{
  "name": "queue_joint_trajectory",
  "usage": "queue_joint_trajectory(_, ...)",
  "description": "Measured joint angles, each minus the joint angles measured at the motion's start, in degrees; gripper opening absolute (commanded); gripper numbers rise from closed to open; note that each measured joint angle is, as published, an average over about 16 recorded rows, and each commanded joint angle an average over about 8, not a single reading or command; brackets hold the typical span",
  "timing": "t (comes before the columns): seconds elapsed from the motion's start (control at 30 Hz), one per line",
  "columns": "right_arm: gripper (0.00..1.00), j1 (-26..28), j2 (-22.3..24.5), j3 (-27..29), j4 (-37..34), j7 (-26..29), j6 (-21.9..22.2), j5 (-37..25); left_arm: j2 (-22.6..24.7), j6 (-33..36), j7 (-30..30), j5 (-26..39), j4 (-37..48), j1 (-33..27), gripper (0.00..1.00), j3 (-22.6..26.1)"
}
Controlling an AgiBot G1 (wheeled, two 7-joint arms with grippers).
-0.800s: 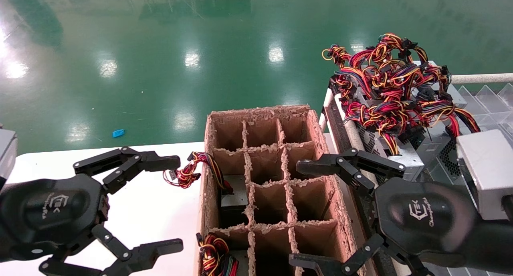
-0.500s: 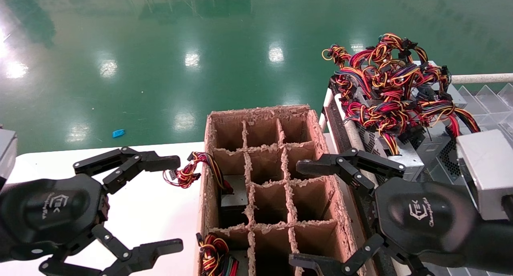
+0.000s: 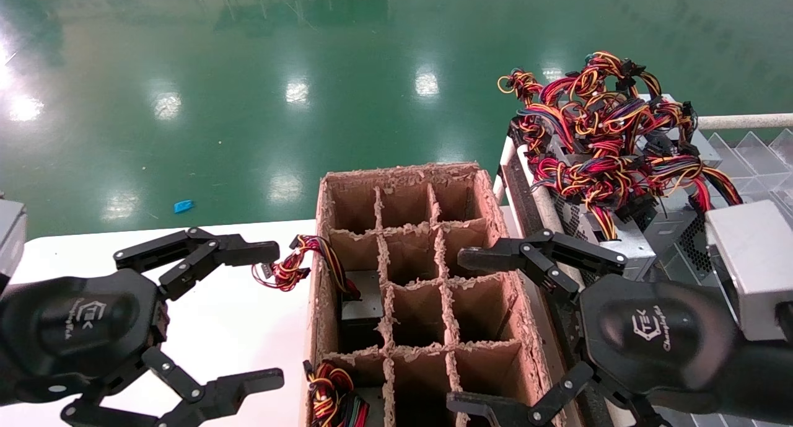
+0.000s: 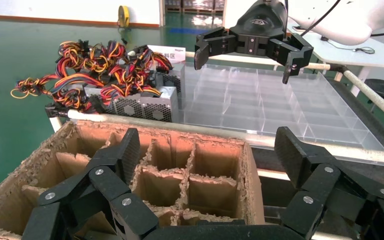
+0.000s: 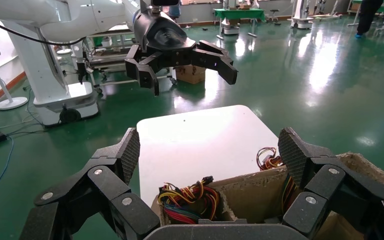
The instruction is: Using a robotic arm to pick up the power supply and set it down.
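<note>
Right end effector: I see my right end effector point(image 3: 480, 331) hanging over the right edge of the carton point(image 3: 427, 284), its black fingers spread wide and holding nothing.
Left end effector: my left end effector point(image 3: 269, 312) sits over the white table point(image 3: 248, 328) just left of the carton, fingers spread wide too, empty.
Right arm: the silver-grey wrist block point(image 3: 753, 266) shows behind the claw at the right edge of my head view.
Power supplies, waiting: a pile of silver-grey power supplies point(image 3: 619, 244) sits on the rack to the right of the carton, near my right end effector but not touching it, with perforated sides facing the carton.
Wires: a thick tangle of red, yellow, black and blue wires point(image 3: 607, 129) lies heaped on top of that pile.
Power supply, packed: one power supply in the carton point(image 3: 362, 303) stands in a left-column cell, its wires point(image 3: 291, 266) trailing over the carton wall onto the table.
Near cell: another wire bundle point(image 3: 334, 390) pokes out of the closest left cell; I cannot see the box beneath it.
Clear tray: a clear divided tray point(image 4: 280, 107) lies beyond the pile on the same rack.
</note>
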Motion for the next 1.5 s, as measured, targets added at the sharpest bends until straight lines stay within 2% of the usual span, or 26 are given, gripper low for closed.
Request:
queue_joint_trajectory(0.33,1.00,3.1,-2.6,-3.6,1.6,-0.1,0.0,-7.0,0.0,0.0,0.0,0.0,0.0,0.0,0.00,0.0)
queue_joint_trajectory(0.63,1.00,8.8,-9.2,-10.1,3.0,-0.3,0.1,-18.2,0.0,0.0,0.0,0.0,0.0,0.0,0.00,0.0)
queue_joint_trajectory(0.8,1.00,10.2,-12.9,-12.7,2.9,-0.9,0.9,-22.3,0.0,0.0,0.0,0.0,0.0,0.0,0.00,0.0)
queue_joint_trajectory(1.2,1.00,9.9,-19.3,-15.9,1.4,-1.9,3.9,-26.8,0.0,0.0,0.0,0.0,0.0,0.0,0.00,0.0)
queue_joint_trajectory(1.5,1.00,9.6,-22.3,-17.6,-1.4,-2.6,5.2,-29.2,0.0,0.0,0.0,0.0,0.0,0.0,0.00,0.0)
